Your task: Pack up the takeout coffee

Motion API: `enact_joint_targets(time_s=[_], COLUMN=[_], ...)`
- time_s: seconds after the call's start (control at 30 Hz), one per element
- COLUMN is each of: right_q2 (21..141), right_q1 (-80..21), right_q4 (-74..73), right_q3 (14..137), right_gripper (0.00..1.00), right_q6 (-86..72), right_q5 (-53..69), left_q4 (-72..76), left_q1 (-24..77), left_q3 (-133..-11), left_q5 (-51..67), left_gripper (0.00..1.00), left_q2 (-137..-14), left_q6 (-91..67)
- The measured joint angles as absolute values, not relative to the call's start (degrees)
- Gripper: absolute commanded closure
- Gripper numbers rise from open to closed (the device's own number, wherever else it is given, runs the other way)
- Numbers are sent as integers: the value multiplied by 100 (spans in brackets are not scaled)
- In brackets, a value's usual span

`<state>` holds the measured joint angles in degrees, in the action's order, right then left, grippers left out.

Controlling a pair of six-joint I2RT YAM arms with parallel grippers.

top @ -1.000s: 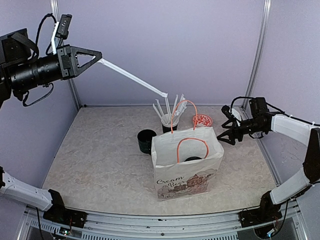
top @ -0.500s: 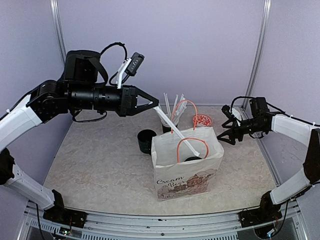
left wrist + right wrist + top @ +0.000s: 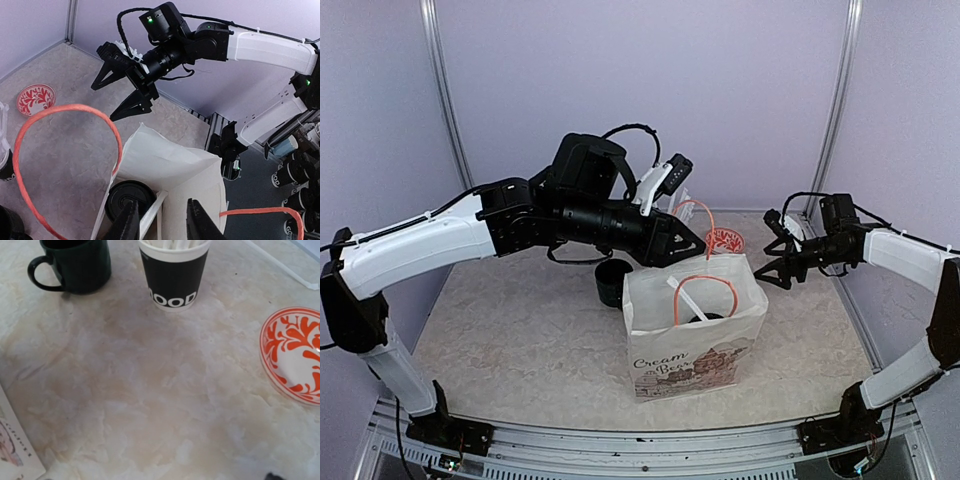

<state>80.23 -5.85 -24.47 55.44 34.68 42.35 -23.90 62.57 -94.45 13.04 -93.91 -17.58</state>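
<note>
coffee: one round black lid (image 3: 129,196) shows deep inside the white paper bag w/ orange loop handles (image 3: 690,350), mid-bench (image 3: 150,380). The cup under it is hidden; 2nd cup not visible.
left pincer (image 3: 163,202): over the bag mouth, jaws apart. A thin white straw (image 3: 682,298) sits loose below them, lower end down in the bag by the lid.
right pincer (image 3: 102,104): off to the bag's right, jaws wide, nothing in them.
behind bag: squat black mug (image 3: 75,265), black paper cup of white straws (image 3: 172,275), red-patterned round plate (image 3: 295,355).
handling: prob. light, thin paper wall, dents if pinched. Lid may pop off, so keep it upright.
where to hold: round the cup wall just under the lid rim, soft squeeze, not by the lid alone.
bag: floppy sides, likely shifts if nudged.
</note>
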Motion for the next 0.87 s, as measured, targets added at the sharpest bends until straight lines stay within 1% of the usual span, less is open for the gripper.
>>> enact_joint_targets(time_s=[0.1,0.2,0.3,0.33,0.4,0.47,0.57,0.63,0.73,0.77,0.8,0.87], right_q2=[8023,7996,7902,7837,7673,7505,7282,7190,7091,7063,7028,6963], right_q1=[-585,-585,-585,-585,-582,-569,-523,-510,-506,-502,-502,-502], right_q4=[-2451,-2504,-2606,-2624,-2630,-2617,-2519,-2362,-2062,-1999,-1942,-1824], right_q3=[5544,5577,5754,5839,6036,6261,6652,6860,6987,6987,6978,6930], right_gripper=[10,9,4,1,1,1,1,1,1,1,1,1], right_q6=[3465,3450,3339,3291,3133,2963,2593,2209,1573,1420,1284,1096], right_q5=[4235,4230,4165,4108,3970,3804,3505,3159,2493,2311,2123,1844], left_q4=[-2550,-2731,-2945,-3022,-3173,-3264,-3238,-3076,-2727,-2637,-2539,-2327], left_q1=[6281,6283,6237,6202,6042,5769,5072,4600,4084,3940,3804,3601], left_q3=[-9677,-9795,-9817,-9824,-9832,-9835,-9789,-9585,-9026,-8849,-8700,-8462], left_q5=[1210,1002,657,504,222,-27,-384,-690,-1223,-1367,-1463,-1612], left_gripper=[55,44,34,32,29,28,26,20,14,4,1,1], left_q2=[-9539,-9507,-9334,-9251,-9039,-8816,-8436,-8160,-7778,-7695,-7647,-7634], left_q6=[-1610,-1450,-1238,-1186,-1061,-987,-893,-827,-648,-596,-558,-489])
